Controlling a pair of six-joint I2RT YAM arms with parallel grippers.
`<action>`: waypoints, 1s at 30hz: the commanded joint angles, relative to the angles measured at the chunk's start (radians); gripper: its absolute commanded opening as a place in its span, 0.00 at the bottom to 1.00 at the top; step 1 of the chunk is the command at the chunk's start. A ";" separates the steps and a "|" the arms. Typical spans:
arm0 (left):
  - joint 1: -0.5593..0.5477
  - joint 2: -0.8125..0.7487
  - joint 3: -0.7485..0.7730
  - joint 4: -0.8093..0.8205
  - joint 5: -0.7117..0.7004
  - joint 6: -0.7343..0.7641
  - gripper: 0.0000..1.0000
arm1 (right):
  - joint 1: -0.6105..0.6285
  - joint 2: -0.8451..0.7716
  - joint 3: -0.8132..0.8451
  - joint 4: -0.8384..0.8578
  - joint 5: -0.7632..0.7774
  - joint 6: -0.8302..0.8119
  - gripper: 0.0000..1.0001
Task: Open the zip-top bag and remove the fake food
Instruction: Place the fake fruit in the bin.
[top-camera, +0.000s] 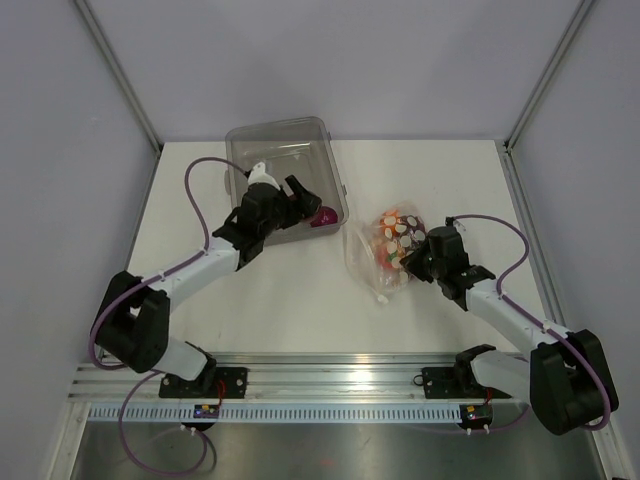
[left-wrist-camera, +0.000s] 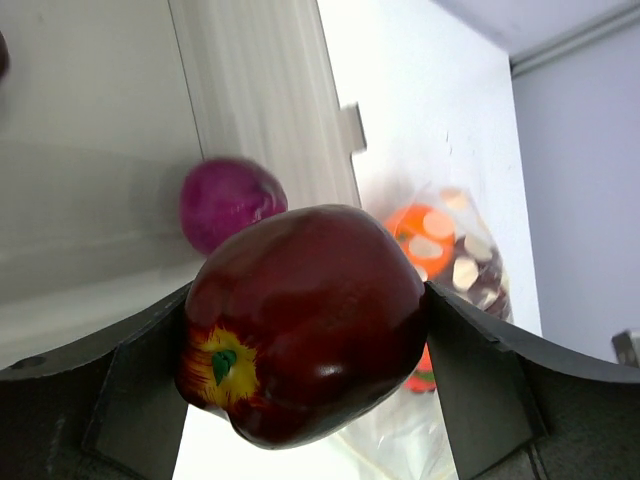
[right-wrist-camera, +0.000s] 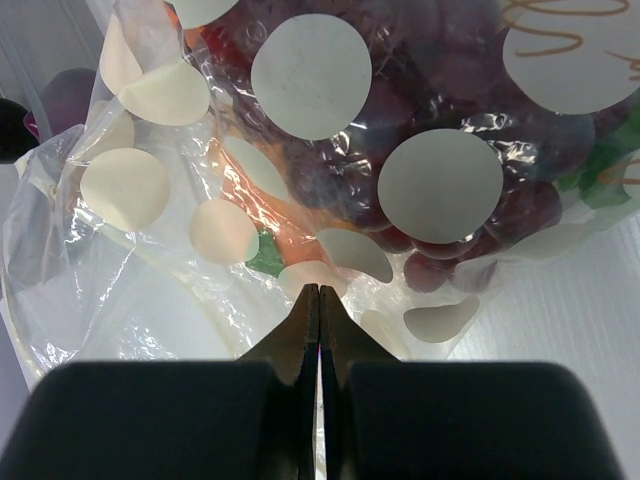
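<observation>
Two zones are hard to read: in the top view the bag's (top-camera: 383, 255) mouth cannot be made out, and the left pincer (top-camera: 300, 203) hides the item it carries. The left wrist view cuts off both fingers at the frame edges, and the purple piece (left-wrist-camera: 225, 200) behind them is blurred.

Left pincer: opened wide, fingers clamped on either side of a dark red apple (left-wrist-camera: 305, 320), held above the near right corner of the clear bin (top-camera: 240, 140). The purple piece lies inside that bin.

Right pincer (right-wrist-camera: 318, 300): fully closed, no gap between the fingers, tips nipping the dotted film at the bag's right side.

Bag: lies on the table (top-camera: 280, 290), just right of the bin. Its long axis runs roughly far to near. The filled side, with dark grapes (right-wrist-camera: 520, 215) and an orange piece (right-wrist-camera: 240, 190), points right; the slack clear side points left, toward the bin.
</observation>
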 joint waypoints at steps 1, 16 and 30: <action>0.036 0.042 0.110 -0.018 0.004 0.000 0.71 | -0.001 -0.024 -0.004 0.011 0.002 0.001 0.00; 0.114 0.292 0.343 -0.173 -0.030 0.062 0.71 | -0.003 -0.030 -0.009 0.017 -0.004 0.001 0.00; 0.135 0.399 0.403 -0.211 -0.051 0.099 0.84 | -0.001 -0.042 -0.015 0.014 -0.004 -0.001 0.00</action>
